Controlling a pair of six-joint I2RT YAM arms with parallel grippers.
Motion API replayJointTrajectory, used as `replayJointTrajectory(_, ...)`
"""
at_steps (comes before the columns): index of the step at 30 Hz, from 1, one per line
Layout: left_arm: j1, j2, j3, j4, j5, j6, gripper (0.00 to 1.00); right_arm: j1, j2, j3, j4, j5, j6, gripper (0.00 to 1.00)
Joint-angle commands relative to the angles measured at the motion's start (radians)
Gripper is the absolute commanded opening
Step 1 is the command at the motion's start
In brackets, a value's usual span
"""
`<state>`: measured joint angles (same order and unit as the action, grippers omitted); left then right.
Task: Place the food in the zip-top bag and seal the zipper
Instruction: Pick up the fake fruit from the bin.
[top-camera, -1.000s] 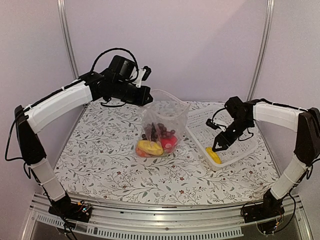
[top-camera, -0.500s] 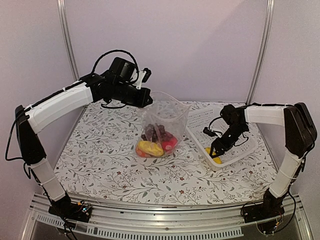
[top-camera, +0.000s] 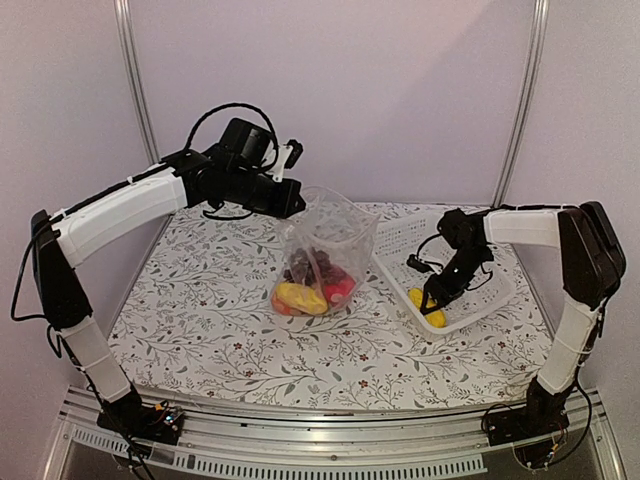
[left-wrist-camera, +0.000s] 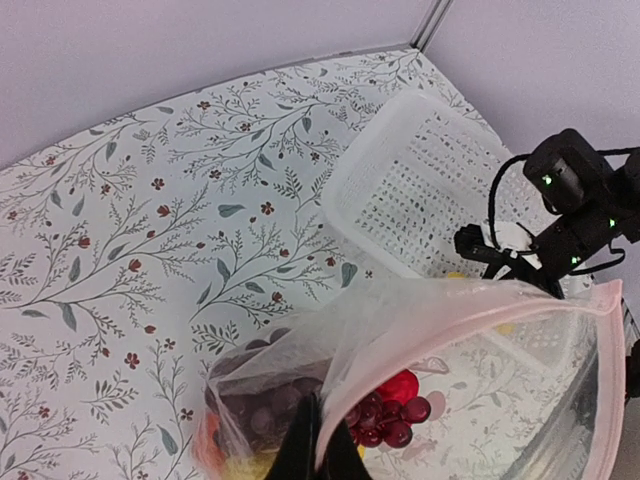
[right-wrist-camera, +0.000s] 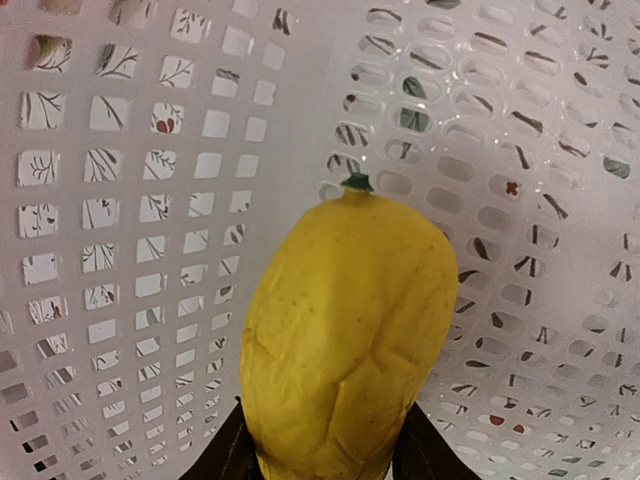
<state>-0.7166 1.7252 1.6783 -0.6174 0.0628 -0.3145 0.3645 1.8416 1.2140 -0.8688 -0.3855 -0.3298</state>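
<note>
Food is sitting in the zip-top bag mid-worktop, and the left gripper is pinching its mouth, fully closed. The right gripper is clasping a yellow piece, jaws partway open, in the basket by the worktop's right edge.

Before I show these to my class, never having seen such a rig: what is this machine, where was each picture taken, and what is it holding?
Two robot arms are bolted at the near edge of a floral-patterned table. The wide picture comes from a fixed camera above and behind them; the other two from cameras on the wrists. The left gripper is shut on the mouth of a clear crinkly plastic bag; dark purple toy grapes, a red piece and a yellow oblong piece lie inside. The right gripper reaches into a white lattice plastic basket, its fingers either side of another yellow oblong toy fruit; a firm grip isn't certain.
</note>
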Motion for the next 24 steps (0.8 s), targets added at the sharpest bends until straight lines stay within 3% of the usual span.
replayJointTrajectory(1,0.017,-0.032,-0.014,0.005,0.0,-0.001,0.0,-0.036,-0.043,0.055,0.0,0.043,-0.002,0.32)
replayJointTrajectory(9,0.017,-0.023,-0.007,0.011,0.004,0.005,0.0,-0.06,-0.153,0.172,-0.025,0.036,-0.044,0.3)
replayJointTrajectory(24,0.019,-0.012,-0.005,0.016,0.012,0.0,0.0,-0.058,-0.29,0.425,0.001,-0.195,-0.078,0.25)
